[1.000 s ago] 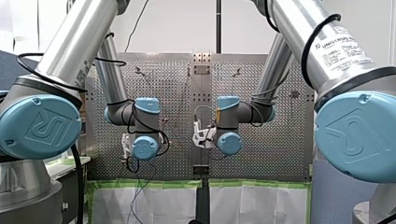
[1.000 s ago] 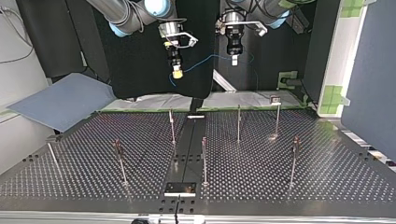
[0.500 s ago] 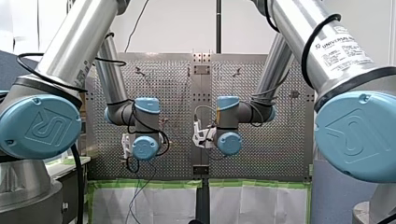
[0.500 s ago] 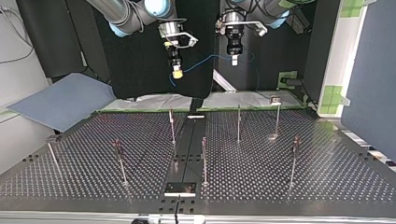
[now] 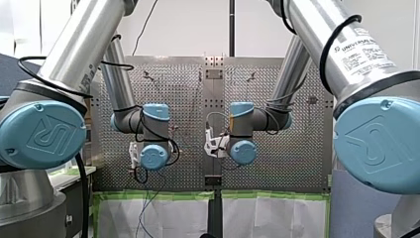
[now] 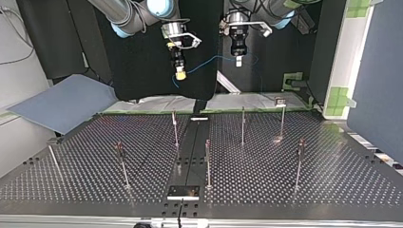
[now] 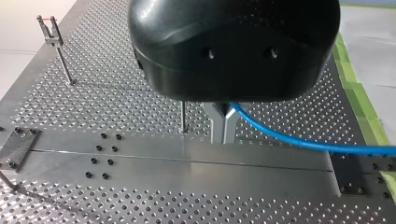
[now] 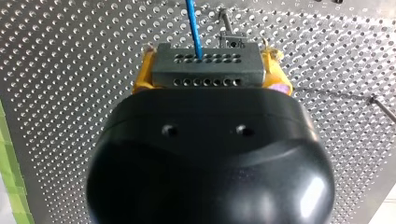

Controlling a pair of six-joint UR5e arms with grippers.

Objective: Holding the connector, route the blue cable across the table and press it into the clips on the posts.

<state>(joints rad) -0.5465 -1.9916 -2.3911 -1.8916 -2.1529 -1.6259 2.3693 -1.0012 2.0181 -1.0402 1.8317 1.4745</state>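
Both grippers hang high above the perforated table (image 6: 309,190), at its edge nearest the arms. My right gripper (image 8: 211,59) is shut with its yellow pads (image 8: 144,73) on either side of a dark grey connector (image 8: 208,70) that has rows of small holes. The blue cable (image 8: 193,28) leaves the connector's face. In the top view it sags from my right gripper (image 6: 180,74) across to my left gripper (image 6: 239,61). In the left wrist view, my left gripper (image 7: 223,138) has its metal fingers shut on the blue cable (image 7: 299,143), which trails off to one side.
Several thin posts with clips stand on the table, among them one (image 6: 175,128) left of the centre plate, one (image 6: 243,124) to its right and one (image 6: 207,161) nearer the camera. A clip-topped post (image 7: 52,33) stands far off beside my left gripper. Green tape (image 6: 157,112) lines the far edge.
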